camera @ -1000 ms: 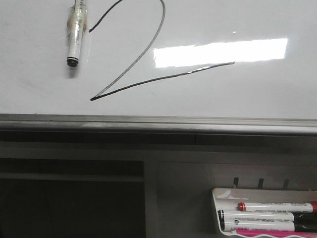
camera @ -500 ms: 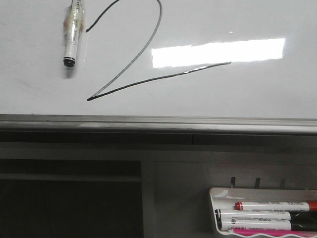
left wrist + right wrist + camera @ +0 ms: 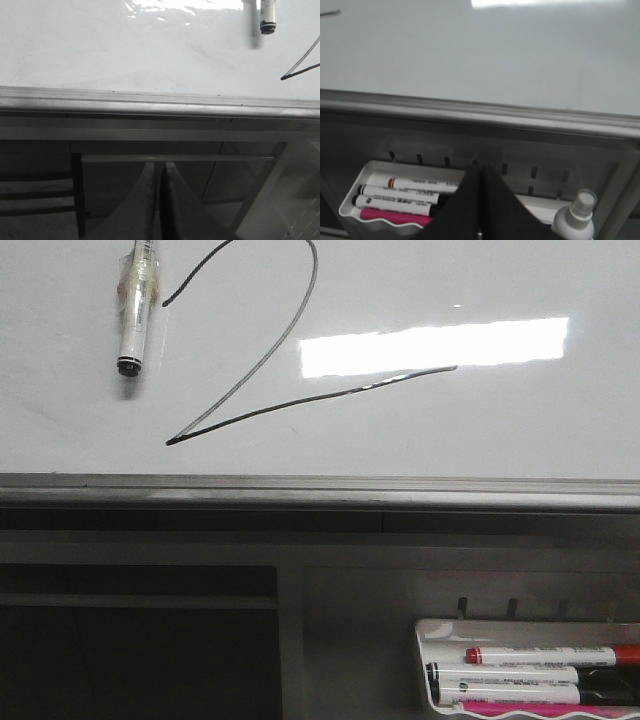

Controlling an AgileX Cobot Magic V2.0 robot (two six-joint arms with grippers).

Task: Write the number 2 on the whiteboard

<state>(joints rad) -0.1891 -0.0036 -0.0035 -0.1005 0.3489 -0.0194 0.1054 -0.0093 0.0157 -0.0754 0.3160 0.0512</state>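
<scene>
whiteboard (image 3: 520,430): fills upper front view, grey frame along lower edge.
number 2 (image 3: 262,360): drawn complete, upper left of board; base stroke runs under the glare.
marker (image 3: 132,315): on the board, just beside the 2's start.
left hand (image 3: 159,200): pressed together, empty, below frame.
right hand (image 3: 479,200): pressed together, empty, over marker tray (image 3: 355,192).
step: likely retreat; keep both hands clear of wet ink.

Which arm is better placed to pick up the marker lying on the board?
Left. The marker lies on the whiteboard's left side and shows in the left wrist view, not the right one.
</scene>
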